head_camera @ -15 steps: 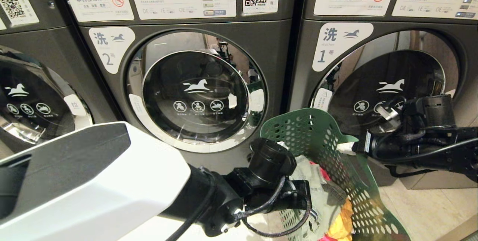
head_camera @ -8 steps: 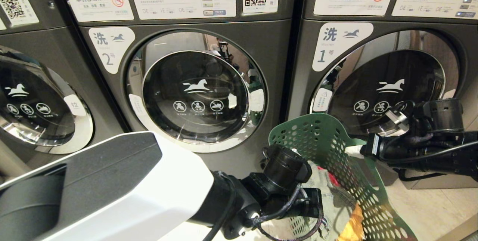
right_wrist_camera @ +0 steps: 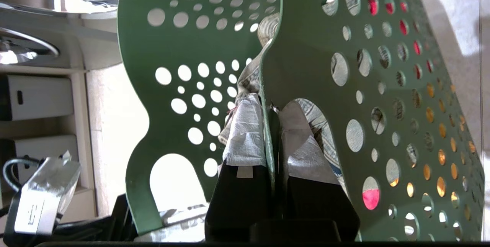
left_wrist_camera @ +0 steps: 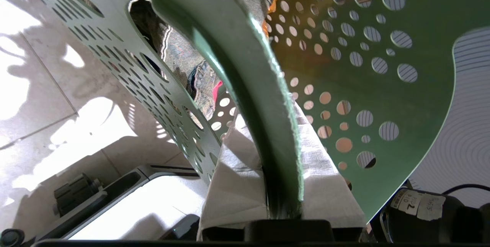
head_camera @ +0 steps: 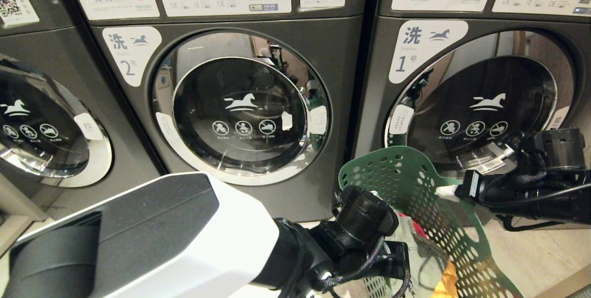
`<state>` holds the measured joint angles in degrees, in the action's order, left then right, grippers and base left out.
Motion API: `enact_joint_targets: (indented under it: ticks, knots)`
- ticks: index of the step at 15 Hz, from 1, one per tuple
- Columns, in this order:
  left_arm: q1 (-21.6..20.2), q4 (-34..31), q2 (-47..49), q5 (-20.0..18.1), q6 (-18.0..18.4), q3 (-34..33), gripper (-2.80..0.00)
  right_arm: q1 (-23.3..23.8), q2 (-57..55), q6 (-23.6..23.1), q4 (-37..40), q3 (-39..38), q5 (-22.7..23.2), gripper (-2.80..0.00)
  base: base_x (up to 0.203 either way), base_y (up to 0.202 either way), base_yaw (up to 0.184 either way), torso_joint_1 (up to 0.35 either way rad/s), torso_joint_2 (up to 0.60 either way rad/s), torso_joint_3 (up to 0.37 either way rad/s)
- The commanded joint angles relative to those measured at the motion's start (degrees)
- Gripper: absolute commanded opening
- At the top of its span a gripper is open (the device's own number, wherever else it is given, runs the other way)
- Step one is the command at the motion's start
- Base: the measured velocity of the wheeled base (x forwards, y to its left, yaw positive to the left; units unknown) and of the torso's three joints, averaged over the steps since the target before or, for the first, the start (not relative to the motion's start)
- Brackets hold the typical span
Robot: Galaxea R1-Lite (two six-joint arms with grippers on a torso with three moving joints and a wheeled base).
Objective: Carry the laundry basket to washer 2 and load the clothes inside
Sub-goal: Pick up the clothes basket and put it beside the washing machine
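Two grippers carry the load at this stage. The left gripper [left_wrist_camera: 281, 185] is closed on the near-side rim of the laundry basket [head_camera: 406, 187], its cloth-wrapped fingers [left_wrist_camera: 237, 170] pinching the green wall from both sides. The right gripper [right_wrist_camera: 272, 151] is clamped on the opposite rim beside an oval handle cut-out, its taped pads [right_wrist_camera: 247, 132] pressed flat against the plastic.

Change since one second ago: the whole head view has shifted, with the washer panels now higher in frame and more floor [head_camera: 531, 256] visible, so the camera has tilted down. The basket sits lower and slightly further right in the view, and both arms have followed it. Judgement: the basket is being carried along at about the same height, which continues the carry phase.

Basket position: held off the floor in front of the seam between washer 2 [head_camera: 240, 104] and washer 1 [head_camera: 475, 99], nearer the lower right corner of washer 2. The door of washer 2 is shut; its display reads PUSH.

Basket contents: the clothes [head_camera: 418, 252] lie inside, with a faded denim piece [left_wrist_camera: 183, 55] against the perforated wall, a red garment [right_wrist_camera: 371, 197] showing through the holes, and a yellow-orange garment [head_camera: 445, 282] near the bottom. Nothing has been loaded yet.
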<state>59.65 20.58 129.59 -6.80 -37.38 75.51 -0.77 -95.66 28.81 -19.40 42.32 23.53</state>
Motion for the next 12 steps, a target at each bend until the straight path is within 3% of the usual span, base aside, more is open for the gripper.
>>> enact_joint_targets:
  ticks: [1, 12]
  knots:
    - [0.4, -0.4, 1.6, -0.1, -0.2, 1.7, -2.8, 0.1, 0.1, 0.2, -0.2, -1.2, 0.2, -2.8, 0.0, 0.0, 0.0, -0.002, 0.01, -0.188]
    - [1.2, -8.9, 11.3, -0.1, -0.2, 17.4, -2.8, 3.3, -8.3, -1.2, -2.0, 1.0, 0.7, -2.8, 0.0, 0.0, 0.0, 0.003, 0.0, -0.198]
